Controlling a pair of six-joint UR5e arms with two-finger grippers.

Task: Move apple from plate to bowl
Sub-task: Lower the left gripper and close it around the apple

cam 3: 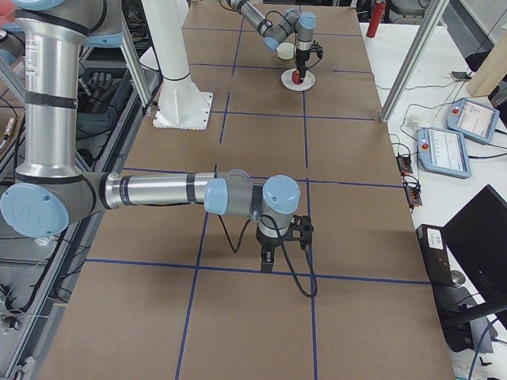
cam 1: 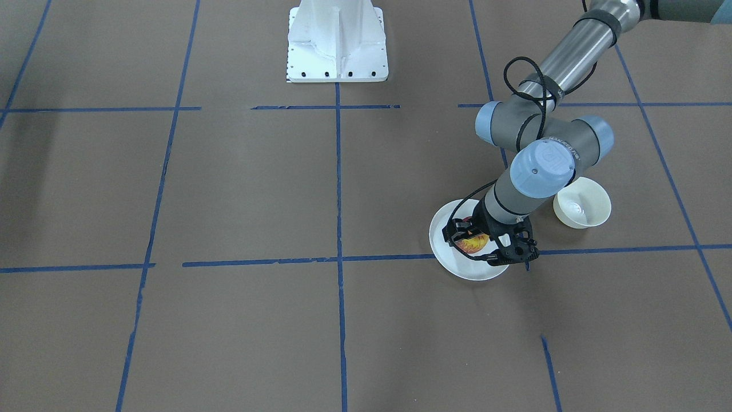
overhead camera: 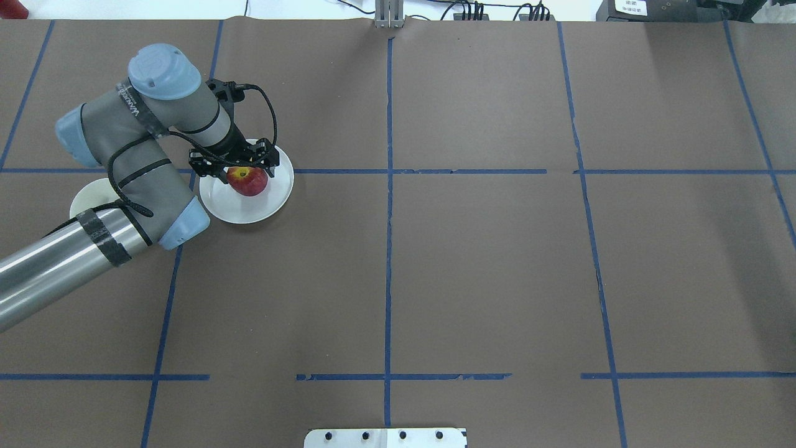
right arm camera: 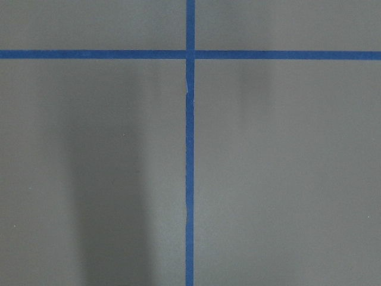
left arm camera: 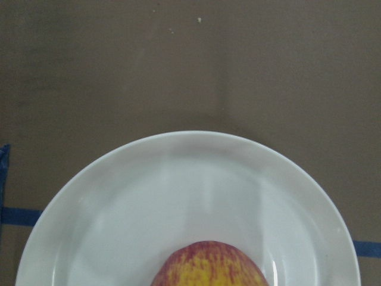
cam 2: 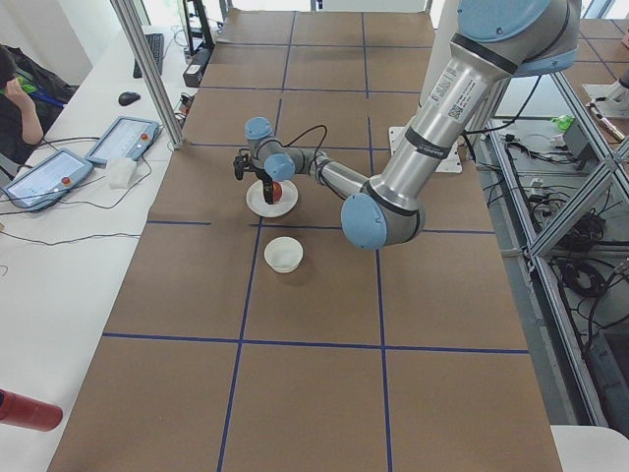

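Note:
The apple [overhead camera: 247, 180], red with yellow streaks, lies on the flat white plate [overhead camera: 249, 210] at the table's left. My left gripper [overhead camera: 241, 167] is lowered over it, open, with one finger on each side of the apple. The left wrist view shows the apple's top [left arm camera: 208, 265] at the bottom edge, on the plate [left arm camera: 119, 208]. The small off-white bowl [overhead camera: 87, 198] stands just beside the plate, partly hidden by my left arm; the front-facing view shows it empty [cam 1: 583, 209]. My right gripper [cam 3: 269, 255] shows only in the exterior right view, low over bare table; it is open.
The brown table is marked with a grid of blue tape lines [overhead camera: 388, 171]. The white robot base plate [cam 1: 337, 43] sits at mid-table on the robot's side. Tablets [cam 2: 118, 138] and cables lie on the side bench beyond the table edge.

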